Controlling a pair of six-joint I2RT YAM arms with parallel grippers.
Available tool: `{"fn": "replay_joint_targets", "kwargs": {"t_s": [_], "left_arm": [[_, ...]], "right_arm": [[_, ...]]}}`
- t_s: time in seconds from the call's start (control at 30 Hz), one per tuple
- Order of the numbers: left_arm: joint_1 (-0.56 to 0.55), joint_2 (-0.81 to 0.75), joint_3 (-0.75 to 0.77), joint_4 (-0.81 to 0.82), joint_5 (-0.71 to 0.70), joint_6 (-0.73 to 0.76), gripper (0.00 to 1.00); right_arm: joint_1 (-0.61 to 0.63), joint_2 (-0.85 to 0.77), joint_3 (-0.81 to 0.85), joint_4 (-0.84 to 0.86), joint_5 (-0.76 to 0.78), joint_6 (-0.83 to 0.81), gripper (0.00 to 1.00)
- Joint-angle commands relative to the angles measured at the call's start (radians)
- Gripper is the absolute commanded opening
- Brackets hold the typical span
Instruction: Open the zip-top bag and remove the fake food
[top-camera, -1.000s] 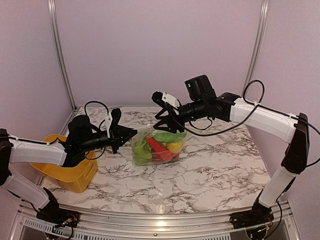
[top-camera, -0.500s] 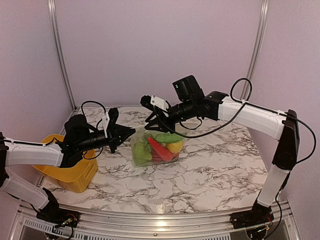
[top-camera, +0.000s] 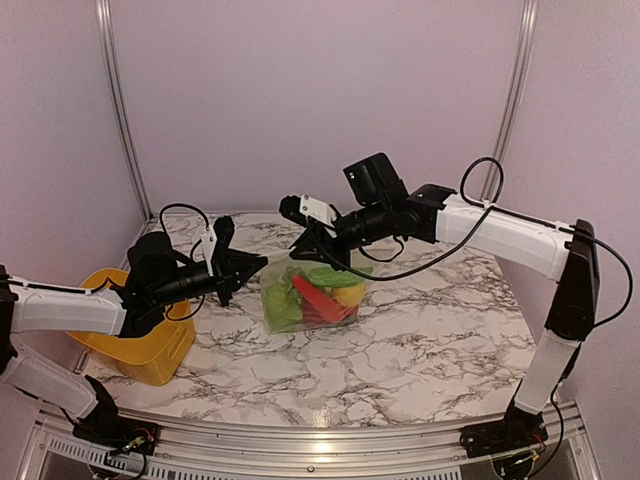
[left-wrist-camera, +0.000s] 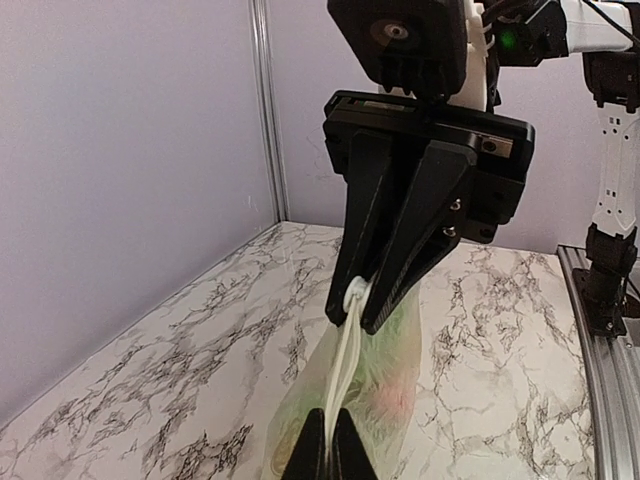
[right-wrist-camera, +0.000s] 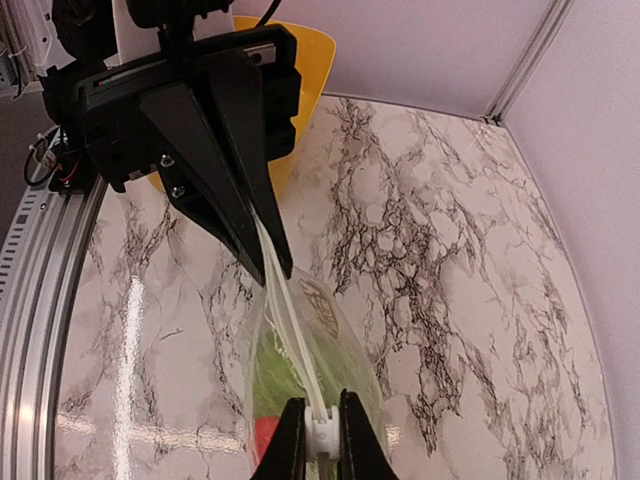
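Note:
The zip-top bag (top-camera: 310, 292) hangs upright over the marble table, held taut by its top edge. The fake food shows through it: red (top-camera: 315, 296), green (top-camera: 283, 306) and yellow (top-camera: 350, 293) pieces. My left gripper (top-camera: 266, 262) is shut on the left end of the bag's white zip strip (left-wrist-camera: 345, 380); its fingertips (left-wrist-camera: 328, 447) pinch the strip. My right gripper (top-camera: 313, 254) is shut on the white zipper slider (right-wrist-camera: 324, 436), close to the left gripper. In the right wrist view the strip (right-wrist-camera: 290, 320) runs from the slider up to the left gripper (right-wrist-camera: 270, 262).
A yellow plastic basket (top-camera: 140, 345) stands at the table's left under my left arm, and also shows in the right wrist view (right-wrist-camera: 305, 70). Metal rails run along the front edge (top-camera: 300, 450) and back corners. Purple walls enclose the table.
My right gripper has moved left along the bag's top and shut on the slider, close to the left gripper. The left gripper has stayed almost still, holding the bag.

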Motion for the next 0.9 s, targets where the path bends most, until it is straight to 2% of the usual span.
{"fn": "replay_joint_targets", "kwargs": {"t_s": [0.0,0.53,0.87], "left_arm": [[0.031,-0.028,-0.021,0.06,-0.03,-0.034,0.0],[0.11,-0.004,-0.029,0.124,-0.056,-0.102,0.0],[0.17,0.044,-0.019,0.173,-0.063,-0.163,0.0]], "right_arm": [[0.0,-0.052,-0.038,-0.004,0.058,-0.003,0.07],[-0.098,-0.226,-0.255,0.023,0.107,0.077,0.07],[-0.119,-0.347,-0.4,0.028,0.161,0.143,0.07]]}}
